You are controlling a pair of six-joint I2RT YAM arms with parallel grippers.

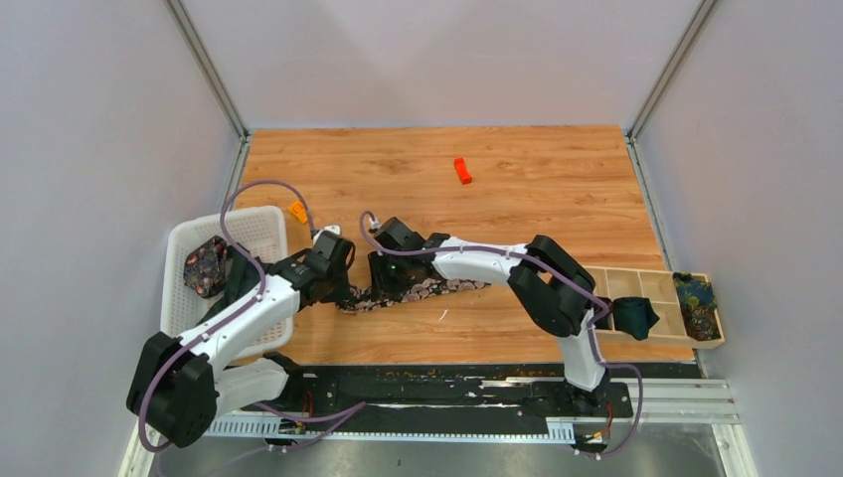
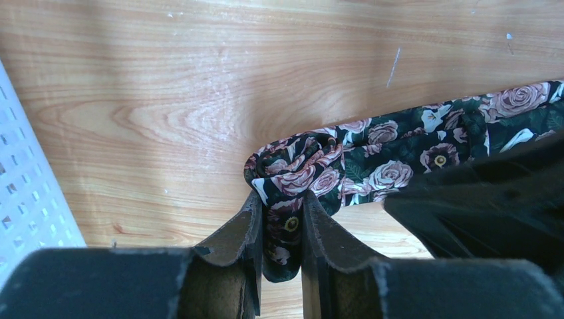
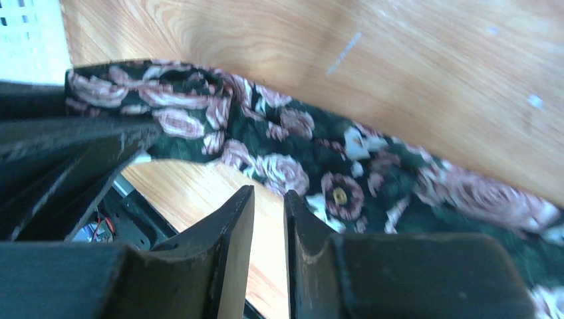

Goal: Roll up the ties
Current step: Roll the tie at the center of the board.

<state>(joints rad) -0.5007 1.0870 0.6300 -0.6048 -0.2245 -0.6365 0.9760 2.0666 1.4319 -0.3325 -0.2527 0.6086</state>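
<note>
Floral tie [image 1: 422, 290]: your black rose-print strip lies flat on the table [image 1: 537, 189], between both grippers; its left end is coiled into a small roll.
Left gripper [image 2: 281, 203]: your narrow jaws pinch that roll.
Right gripper [image 3: 269, 193]: fingers close together, tips at the tie's near edge; they grip no cloth.
Basket [image 1: 263, 224]: white, at your left; one dark patterned tie [image 1: 206, 266] and one plain dark green tie inside.
Tray [image 1: 646, 286]: wooden, divided, at your right; holds a teal tie [image 1: 633, 315] and a blue-yellow tie [image 1: 694, 298].
Orange blocks: one far out mid-table [image 1: 462, 170], one beside the basket [image 1: 297, 211].
</note>
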